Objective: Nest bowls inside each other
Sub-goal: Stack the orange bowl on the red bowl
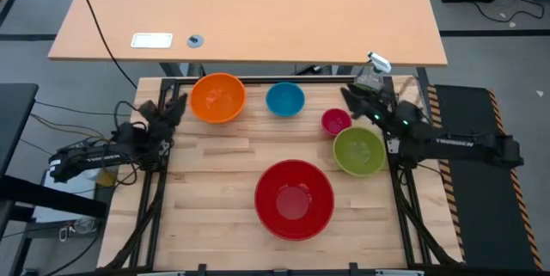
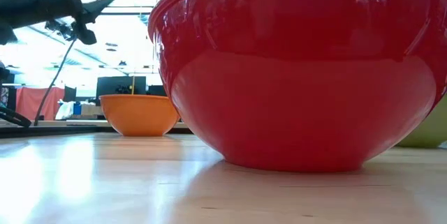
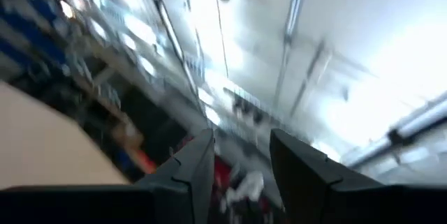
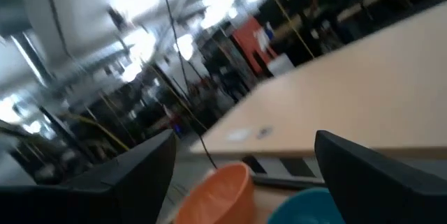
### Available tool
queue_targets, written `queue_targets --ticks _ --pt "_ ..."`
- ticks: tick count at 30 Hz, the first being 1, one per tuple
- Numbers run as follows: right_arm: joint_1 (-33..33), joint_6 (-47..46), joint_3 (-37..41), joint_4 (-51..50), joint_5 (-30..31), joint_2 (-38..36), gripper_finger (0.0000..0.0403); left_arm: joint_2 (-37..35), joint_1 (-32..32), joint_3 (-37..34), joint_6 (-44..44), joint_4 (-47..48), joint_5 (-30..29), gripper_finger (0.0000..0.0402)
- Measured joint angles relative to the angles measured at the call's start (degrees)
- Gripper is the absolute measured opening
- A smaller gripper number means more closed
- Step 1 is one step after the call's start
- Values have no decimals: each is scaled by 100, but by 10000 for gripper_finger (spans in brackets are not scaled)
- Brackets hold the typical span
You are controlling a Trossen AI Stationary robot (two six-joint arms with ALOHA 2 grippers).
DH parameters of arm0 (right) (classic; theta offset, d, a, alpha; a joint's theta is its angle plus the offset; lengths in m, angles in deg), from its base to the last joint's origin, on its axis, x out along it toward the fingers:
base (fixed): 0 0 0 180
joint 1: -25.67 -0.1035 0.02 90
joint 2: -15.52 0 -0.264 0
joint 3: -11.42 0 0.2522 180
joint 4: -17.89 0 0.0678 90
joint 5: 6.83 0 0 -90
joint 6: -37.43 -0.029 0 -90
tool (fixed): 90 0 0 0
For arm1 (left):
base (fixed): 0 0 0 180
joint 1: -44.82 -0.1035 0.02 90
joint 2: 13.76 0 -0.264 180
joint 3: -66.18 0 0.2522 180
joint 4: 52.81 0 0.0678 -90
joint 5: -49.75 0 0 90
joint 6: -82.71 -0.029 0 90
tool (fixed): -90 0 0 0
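Five bowls stand upright and apart on the wooden table (image 1: 215,164). The orange bowl (image 1: 217,97) is far left and the blue bowl (image 1: 284,99) far middle. The small magenta-pink bowl (image 1: 335,121) and the lime green bowl (image 1: 358,151) are on the right. The large red bowl (image 1: 294,199) is near the middle. My left gripper (image 1: 176,104) hangs open in the air left of the orange bowl, pointing upward (image 3: 241,161). My right gripper (image 1: 354,100) is raised and wide open beyond the magenta-pink bowl. It faces the orange bowl (image 4: 216,192) and the blue bowl (image 4: 307,210).
A clear spray bottle (image 1: 374,70) stands at the table's far right corner, close behind my right gripper. A larger tan table (image 1: 249,9) lies beyond the far edge, with a white card (image 1: 151,40) on it and a black cable (image 1: 94,18) running across it. In the low view the red bowl (image 2: 300,70) fills most of the picture.
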State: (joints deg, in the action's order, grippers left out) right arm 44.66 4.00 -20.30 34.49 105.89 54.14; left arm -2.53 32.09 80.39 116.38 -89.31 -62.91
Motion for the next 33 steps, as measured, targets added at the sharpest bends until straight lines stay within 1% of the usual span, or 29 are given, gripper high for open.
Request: queue_targets --ticks 3,5,7,9,11,13,15,19,22,25,28,31,33 --pt "152 88 -711 -169 -282 896 347 0 0 0 -582 -541 -60 142" --pt "225 245 -1149 -262 -342 1454 347 0 0 8 -772 -808 -255 142" --pt "262 280 -1562 -312 -344 1989 347 2 0 148 -937 -756 -473 142" --pt "273 354 -1975 -318 -485 2469 347 13 0 430 -1112 -447 -565 142" --pt "270 693 -2398 -297 -867 2899 347 36 0 793 -1186 195 -705 142" --pt "260 967 -2796 -298 -1092 3313 347 41 0 1216 -1184 1193 -919 142" --pt "245 945 -3151 -313 -1286 3696 347 46 0 1707 -1137 2275 -1081 142" --pt "292 619 -3837 -352 -2086 4449 347 201 0 2682 -678 4355 -1427 143" --pt "435 511 -4470 -1087 -2595 5072 347 386 0 3260 -367 5519 -1542 155" --pt "543 616 -5310 -2375 -2705 5684 347 531 0 3648 -51 6365 -1571 181" --pt "581 1060 -6190 -3459 -2550 6255 347 691 0 3883 344 7206 -1604 214" --pt "581 1344 -6880 -3977 -2424 6787 347 788 0 3952 922 7926 -1618 240" --pt "597 1388 -7209 -4135 -2428 7119 347 861 0 3952 1349 8366 -1621 249"
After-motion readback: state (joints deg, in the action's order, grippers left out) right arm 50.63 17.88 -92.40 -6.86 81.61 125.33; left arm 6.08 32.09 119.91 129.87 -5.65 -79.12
